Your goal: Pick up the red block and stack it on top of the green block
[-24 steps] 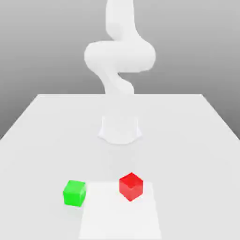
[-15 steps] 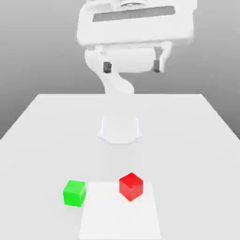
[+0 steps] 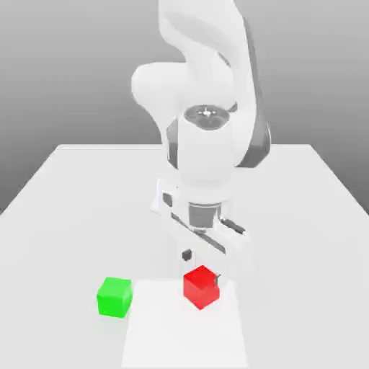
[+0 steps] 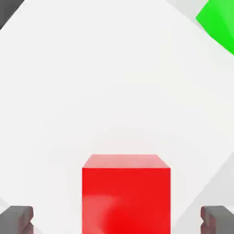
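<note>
The red block [image 3: 201, 287] rests on the white table [image 3: 72, 202], near the front, standing cornerwise to the exterior view. The green block [image 3: 114, 297] sits apart from it, towards the exterior view's left. My gripper [image 3: 202, 267] is low over the red block and open, one dark fingertip [image 3: 187, 254] behind it and the other at its right edge. In the hand view the red block [image 4: 125, 192] lies between the two grey fingertips [image 4: 16, 219], with a gap on each side. The green block [image 4: 218, 20] appears at a corner of that view.
A brighter white rectangle [image 3: 184, 335] marks the table under and in front of the red block. The arm's round base [image 3: 162, 202] stands at the middle of the table behind the blocks. The table's edges run along both sides.
The hand has dropped from high above the table down to the red block and has turned, so its fingers now flank the block. Neither block has moved.
</note>
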